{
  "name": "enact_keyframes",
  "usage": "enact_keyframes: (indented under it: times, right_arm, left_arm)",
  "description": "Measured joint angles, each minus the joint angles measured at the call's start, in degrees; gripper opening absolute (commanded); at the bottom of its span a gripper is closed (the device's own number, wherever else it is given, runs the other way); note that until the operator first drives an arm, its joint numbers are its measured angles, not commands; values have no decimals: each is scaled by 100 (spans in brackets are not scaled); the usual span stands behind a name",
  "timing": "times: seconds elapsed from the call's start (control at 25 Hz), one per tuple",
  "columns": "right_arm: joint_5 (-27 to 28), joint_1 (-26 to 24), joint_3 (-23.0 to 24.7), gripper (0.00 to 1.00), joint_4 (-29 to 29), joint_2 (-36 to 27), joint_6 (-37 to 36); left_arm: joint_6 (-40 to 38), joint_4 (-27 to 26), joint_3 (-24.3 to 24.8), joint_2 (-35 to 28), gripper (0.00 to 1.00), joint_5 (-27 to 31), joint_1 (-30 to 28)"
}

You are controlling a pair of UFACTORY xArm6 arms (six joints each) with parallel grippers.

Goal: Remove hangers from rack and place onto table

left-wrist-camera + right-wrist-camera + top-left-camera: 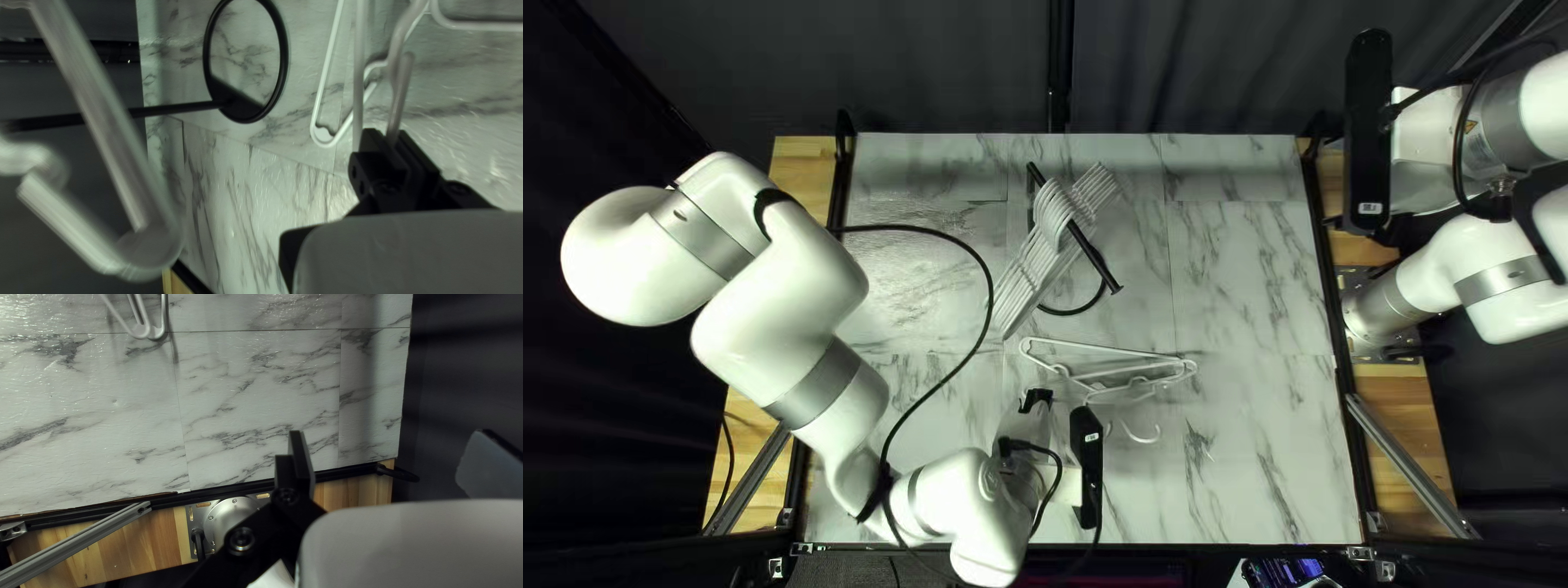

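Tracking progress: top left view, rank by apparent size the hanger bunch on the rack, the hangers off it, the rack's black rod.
1. Hanger bunch, though raised nearer the camera.
2. Hangers off the rack.
3. Rack's black rod.

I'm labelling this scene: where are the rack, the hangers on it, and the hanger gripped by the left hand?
rack (1081,238): top left view, middle of its black rod.
hangers on the rack (1029,269): top left view, their bunched white arms.
held hanger (397,98): left wrist view, its thin neck wire.
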Motion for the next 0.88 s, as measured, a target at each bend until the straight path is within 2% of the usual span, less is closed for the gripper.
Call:
enact_keyframes:
  times: [0.12,0.24,0.68,0.88]
  right_arm:
    - [0,0,0,100,0,0,0]
    - [0,0,0,100,0,0,0]
    - [0,0,0,100,0,0,0]
    - [0,0,0,100,0,0,0]
  left_arm:
    - [-40,528,305,-8,0,-16,-83]
    - [33,692,264,177,0,272,-118]
    - [145,742,173,330,0,305,-48]
    - [381,495,-28,534,0,524,-2]
